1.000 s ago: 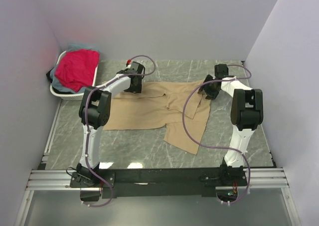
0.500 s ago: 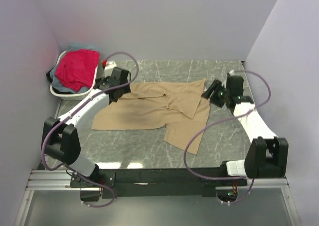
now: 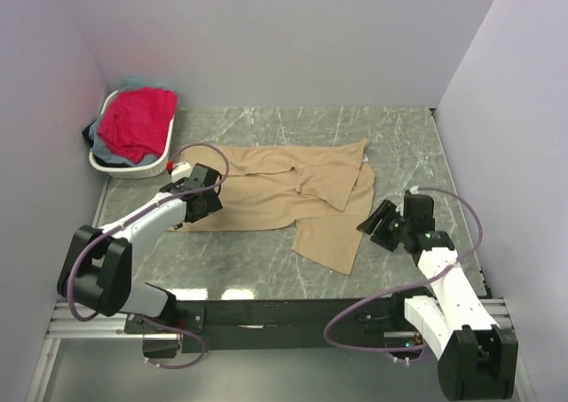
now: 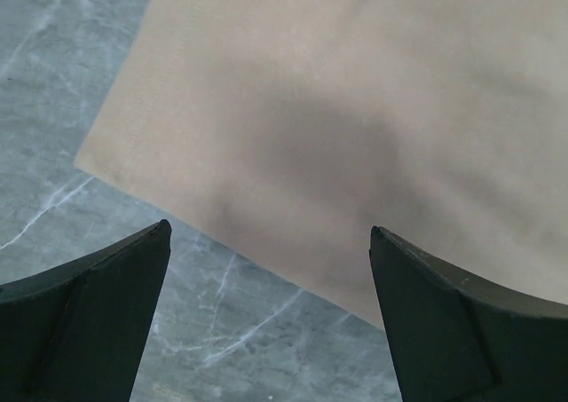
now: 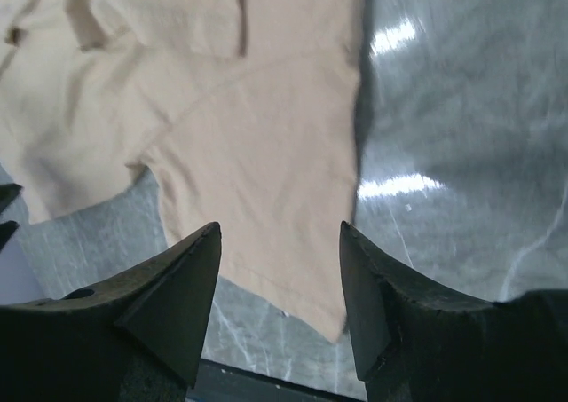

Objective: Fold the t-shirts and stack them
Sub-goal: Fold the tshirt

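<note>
barely begun, i judge: the plain tan cloth t-shirt (image 3: 284, 193) lies partly folded on the grey marble table (image 3: 257, 264). the bright red-pink t-shirt (image 3: 135, 122) and others sit in the white oval plastic basket (image 3: 133, 165). the left gripper (image 4: 269, 242) and right gripper (image 5: 280, 233) are both spread and empty.

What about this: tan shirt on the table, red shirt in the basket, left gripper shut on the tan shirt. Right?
No. The left gripper is open over the tan shirt, gripping nothing, as the left wrist view shows. The rest holds.
</note>
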